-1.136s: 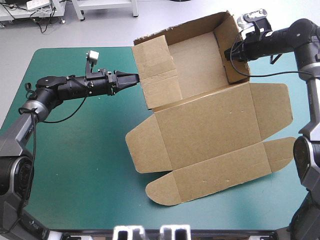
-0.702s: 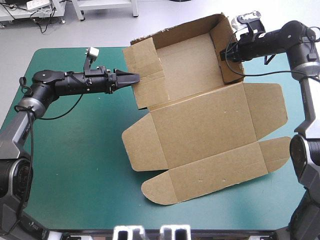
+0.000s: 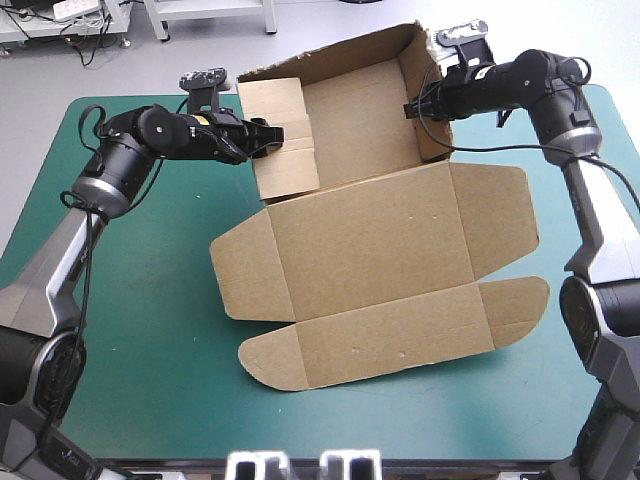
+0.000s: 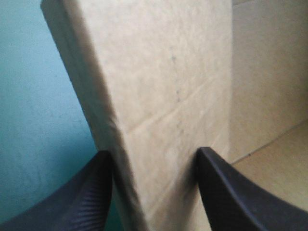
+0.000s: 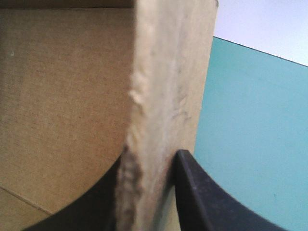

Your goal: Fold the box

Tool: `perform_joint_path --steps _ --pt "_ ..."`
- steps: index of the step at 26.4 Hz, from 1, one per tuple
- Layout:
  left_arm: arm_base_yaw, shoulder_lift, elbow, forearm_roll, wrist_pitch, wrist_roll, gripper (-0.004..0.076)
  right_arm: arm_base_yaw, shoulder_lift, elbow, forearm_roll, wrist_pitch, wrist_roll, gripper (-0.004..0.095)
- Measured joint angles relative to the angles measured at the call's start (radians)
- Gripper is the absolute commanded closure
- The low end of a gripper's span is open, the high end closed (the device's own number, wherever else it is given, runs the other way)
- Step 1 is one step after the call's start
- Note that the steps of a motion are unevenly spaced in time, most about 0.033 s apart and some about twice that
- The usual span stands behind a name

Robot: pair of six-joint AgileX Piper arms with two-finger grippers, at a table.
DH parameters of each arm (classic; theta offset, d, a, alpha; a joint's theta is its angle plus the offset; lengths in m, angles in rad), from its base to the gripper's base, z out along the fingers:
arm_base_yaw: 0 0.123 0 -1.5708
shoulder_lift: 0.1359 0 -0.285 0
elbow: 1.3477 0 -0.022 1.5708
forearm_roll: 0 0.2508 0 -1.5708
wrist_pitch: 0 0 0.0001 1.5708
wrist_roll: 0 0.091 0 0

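At the far middle of the bench [image 3: 140, 330], on the teal-green cover [image 3: 170, 250], the brown box [image 3: 370, 240] sits half built. Tray end at the far edge, walls up, lid [image 3: 375, 235] flat on the cover toward the near side. My left fingers [image 3: 272, 133] come in from the left and close around the left side wall [image 3: 287, 165], still well open with the board between them. My right fingers [image 3: 411, 107] come in from the right, gripping the right side wall [image 3: 432, 120], all but closed on the board. Back wall [image 3: 330, 60] stands upright between the two side walls, and the tray floor [image 3: 360, 125] is bare. Lid's side ears [image 3: 245, 280] lie flat and spread out. Long tuck flap [image 3: 390, 335] with rounded ends lies nearest the near edge, flat. Left wrist view: wall sheet [image 4: 163, 96] runs straight between my fingers, teal-green cover on the outer side, tray inside on the other. Right wrist view: wall edge [image 5: 163, 86] is clamped, slightly frayed, with tray interior on one side and cover on the other.
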Motion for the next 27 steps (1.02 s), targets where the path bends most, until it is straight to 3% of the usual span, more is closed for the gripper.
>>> perform_joint_path --steps 3,5,6,8,9,18,22,27 --pt "-0.027 0.031 -0.002 0.150 -0.010 -0.173 0.0345 0.006 0.000 0.000 0.028 0.008 0.003 0.0931" --pt "-0.028 0.054 -0.002 0.166 -0.012 -0.211 0.0412 0.007 0.000 0.000 0.034 0.011 0.003 0.0932" --pt "-0.028 0.059 -0.002 0.167 -0.015 -0.217 0.0470 0.007 0.001 0.000 0.034 0.011 0.002 0.0932" --pt "-0.028 0.062 -0.002 0.166 -0.018 -0.221 0.0692 0.007 0.002 0.000 0.031 0.011 -0.003 0.0932" --pt "-0.028 0.062 -0.002 0.164 -0.022 -0.222 0.0736 0.007 0.004 0.000 0.028 0.016 -0.005 0.0932" --pt "-0.047 0.103 -0.005 0.159 0.010 -0.143 0.0734 0.006 0.077 -0.001 -0.060 0.119 0.031 0.0931" --pt "-0.078 0.179 -0.047 0.187 0.071 -0.126 0.0734 0.003 0.139 -0.001 -0.112 0.189 0.059 0.0931" --pt "-0.117 0.314 -0.215 0.269 0.224 -0.120 0.0734 0.002 0.182 -0.001 -0.187 0.252 0.116 0.0931"
